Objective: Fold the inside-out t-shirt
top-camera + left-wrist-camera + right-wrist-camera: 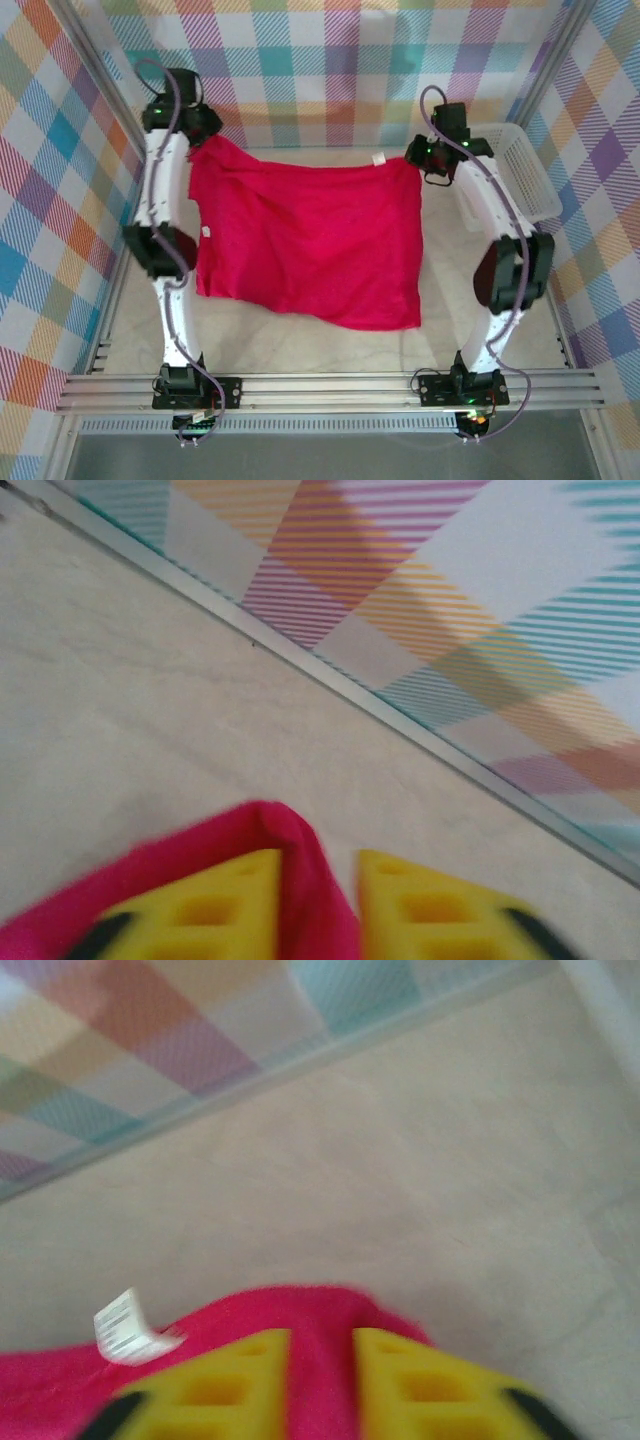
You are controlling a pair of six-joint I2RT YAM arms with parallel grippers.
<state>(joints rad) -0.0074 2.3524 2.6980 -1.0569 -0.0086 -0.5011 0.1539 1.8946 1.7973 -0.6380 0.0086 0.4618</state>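
- Nearest me, the two arm bases sit bolted at the table's (300, 345) front edge, and each arm reaches away along one side of the cloth.
- The inside-out t-shirt (300, 240) hangs spread over the table between the arms, roughly rectangular and wrinkled. Its near hem sags lower toward the right corner.
- A small white tag (379, 158) shows on the far edge, near the right corner.
- At the far left corner, the left gripper (318, 855) has red cloth sitting in the slim gap between its yellow fingers. The jaws stand narrow, pinching the cloth.
- The right gripper (322, 1335) at the far right corner looks the same, with cloth held between narrowly parted fingers. The far edge runs fairly taut between the two grippers.
- A white basket (525, 170) stands beyond the right arm, apart from the shirt.
- To my eye this is the laying-out step, with the shirt stretched flat before any fold is made.
- The next move calls for both corners to be lowered and let go cleanly and the grippers lifted without dragging the far edge. Fresh holds are then needed to carry one edge over the body.
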